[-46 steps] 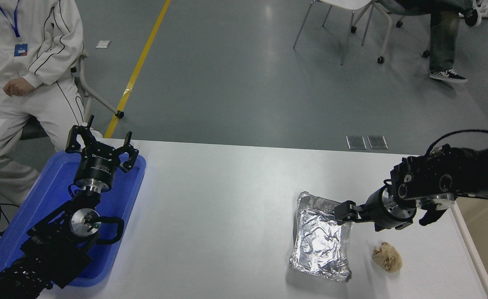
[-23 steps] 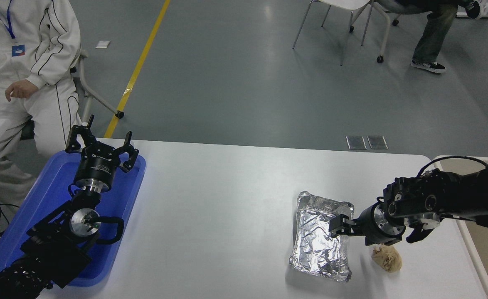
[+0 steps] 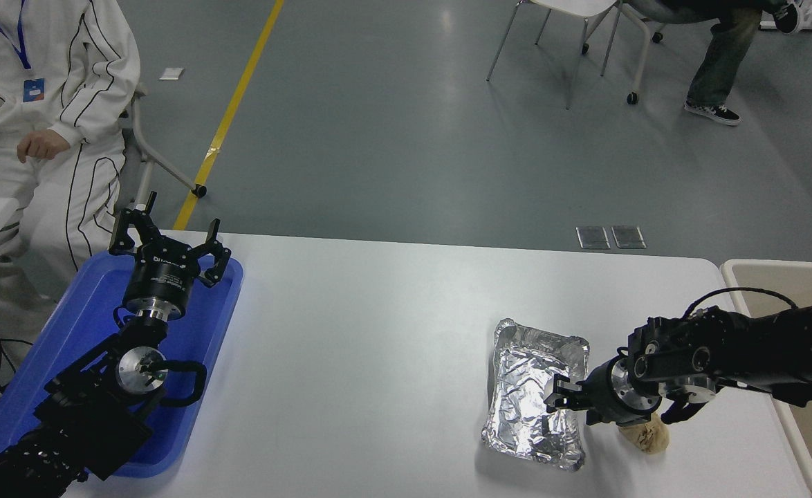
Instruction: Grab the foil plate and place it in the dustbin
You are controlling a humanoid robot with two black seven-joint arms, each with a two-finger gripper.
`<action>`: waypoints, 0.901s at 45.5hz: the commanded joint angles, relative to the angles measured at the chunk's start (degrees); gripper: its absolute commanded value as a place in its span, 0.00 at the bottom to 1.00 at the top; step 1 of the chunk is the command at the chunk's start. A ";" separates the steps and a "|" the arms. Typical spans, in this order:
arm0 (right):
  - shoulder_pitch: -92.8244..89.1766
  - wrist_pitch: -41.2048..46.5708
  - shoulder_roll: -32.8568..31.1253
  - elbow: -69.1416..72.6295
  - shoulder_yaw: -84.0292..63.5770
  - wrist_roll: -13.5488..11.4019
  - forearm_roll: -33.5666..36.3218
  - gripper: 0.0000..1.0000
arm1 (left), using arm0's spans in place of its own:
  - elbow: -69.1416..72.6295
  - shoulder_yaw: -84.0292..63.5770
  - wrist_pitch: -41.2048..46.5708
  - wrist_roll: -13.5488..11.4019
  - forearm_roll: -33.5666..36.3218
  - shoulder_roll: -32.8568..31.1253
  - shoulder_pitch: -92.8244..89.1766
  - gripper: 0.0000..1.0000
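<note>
**Right arm sinks lower toward the foil plate's right rim**

Compared with a second ago, the right arm has dropped nearer the camera and the right gripper [image 3: 559, 395] now sits at the right wall of the foil plate [image 3: 527, 401], about midway along it, where before it was at the far right corner.

On the white table [image 3: 378, 332], largest to smallest: the dustbin [image 3: 745, 271] stands off the right edge, partly behind the right arm. A blue tray [image 3: 198, 325] lies at the left end, under the parked left gripper [image 3: 169, 243], whose fingers are spread apart. Lying flat at the near right, the foil plate has the right gripper's fingertips over its right rim; whether they pinch it I cannot tell. A crumpled paper ball [image 3: 648, 436] lies just right of the plate, partly under the wrist
</note>
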 commanded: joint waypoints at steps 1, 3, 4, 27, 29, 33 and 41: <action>-1.24 0.16 0.07 -0.07 1.16 0.00 0.10 0.34 | 0.00 -0.05 0.00 0.00 0.00 0.00 0.00 1.00; -1.24 0.25 0.07 0.11 1.16 0.00 0.10 0.25 | 0.00 -0.05 0.00 0.00 0.00 0.00 0.00 1.00; -1.24 0.33 0.07 0.20 1.16 0.00 0.10 0.20 | 0.00 0.03 0.00 0.00 0.00 0.00 0.00 1.00; 1.31 1.30 -1.08 5.12 1.16 0.09 0.10 0.00 | 0.00 -0.05 0.00 0.00 0.00 0.00 0.00 1.00; 2.19 1.30 -1.69 6.17 1.07 0.09 0.10 0.00 | 0.00 0.03 0.00 0.00 0.00 0.00 0.00 1.00; 4.38 1.30 -3.27 8.81 0.89 0.09 0.01 0.00 | 0.00 0.03 0.00 0.00 0.00 0.00 0.00 1.00; 10.18 1.74 -5.82 15.04 -0.25 0.09 -1.04 0.00 | 0.00 0.03 0.00 0.00 0.00 0.00 0.00 1.00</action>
